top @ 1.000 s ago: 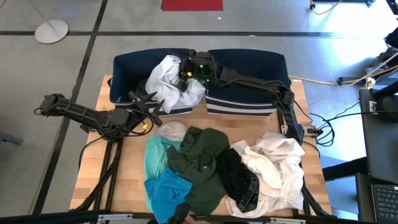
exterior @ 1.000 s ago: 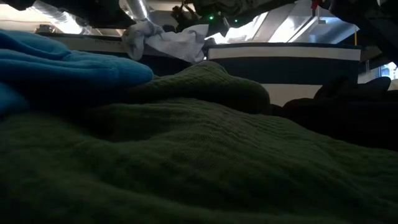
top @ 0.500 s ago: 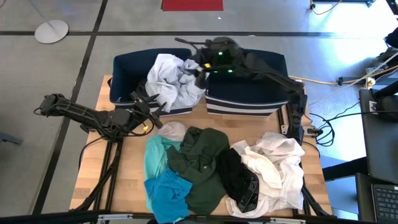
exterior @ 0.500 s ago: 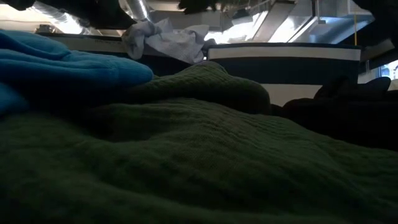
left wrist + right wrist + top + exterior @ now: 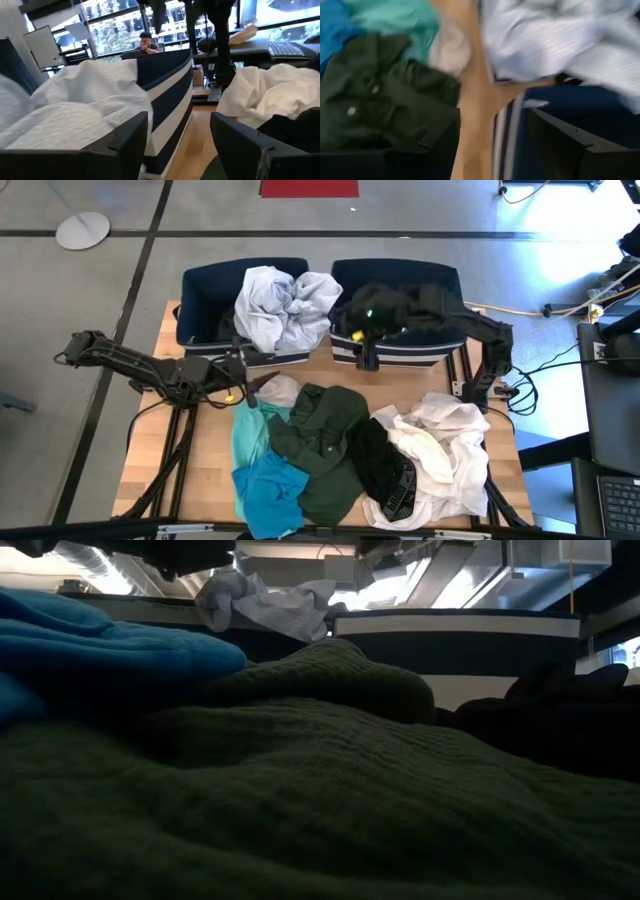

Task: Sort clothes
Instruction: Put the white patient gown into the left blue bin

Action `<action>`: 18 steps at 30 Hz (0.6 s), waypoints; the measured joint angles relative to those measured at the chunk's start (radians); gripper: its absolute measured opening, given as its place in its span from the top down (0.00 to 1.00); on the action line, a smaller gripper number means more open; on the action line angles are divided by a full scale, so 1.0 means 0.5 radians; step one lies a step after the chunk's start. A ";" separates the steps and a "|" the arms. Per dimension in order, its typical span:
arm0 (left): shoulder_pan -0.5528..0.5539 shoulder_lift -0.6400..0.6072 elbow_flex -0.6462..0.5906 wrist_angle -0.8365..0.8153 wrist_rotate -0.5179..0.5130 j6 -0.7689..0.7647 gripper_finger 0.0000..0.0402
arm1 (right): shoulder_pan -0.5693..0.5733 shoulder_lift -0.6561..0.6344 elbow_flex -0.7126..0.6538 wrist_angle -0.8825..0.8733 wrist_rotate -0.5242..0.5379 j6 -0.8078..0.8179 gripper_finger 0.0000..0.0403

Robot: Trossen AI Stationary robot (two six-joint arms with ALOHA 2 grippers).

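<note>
- A white shirt [image 5: 283, 305] lies bunched in the left bin [image 5: 200, 300], upper centre of the high view, spilling over its rim.
- The right gripper [image 5: 367, 358] hangs at the right bin's [image 5: 440, 280] front edge, fingers apart, holding nothing.
- The left gripper [image 5: 243, 370] sits at centre left, fingers wide, empty.
- The other clothes [image 5: 330, 450] are heaped across the lower centre of the table [image 5: 160, 450].

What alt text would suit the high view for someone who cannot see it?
A crumpled white fabric garment lies in the left navy striped fabric bin. The right gripper hangs, jaws open, by the right navy bin. The left gripper waits beside the mixed clothes pile on the wooden table.
</note>
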 joint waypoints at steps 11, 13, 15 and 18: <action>0.064 0.722 0.417 -0.165 -0.001 -0.080 0.48 | 0.235 -0.222 -0.735 0.173 0.111 0.145 0.42; 0.106 0.847 0.534 -0.325 0.006 -0.169 0.48 | 0.258 -0.345 -0.874 0.185 0.180 0.212 0.42; 0.162 0.963 0.636 -0.470 0.001 -0.237 0.48 | 0.286 -0.489 -0.988 0.221 0.277 0.295 0.42; 0.243 1.109 0.754 -0.516 -0.001 -0.287 0.48 | 0.337 -0.691 -1.123 0.288 0.449 0.387 0.42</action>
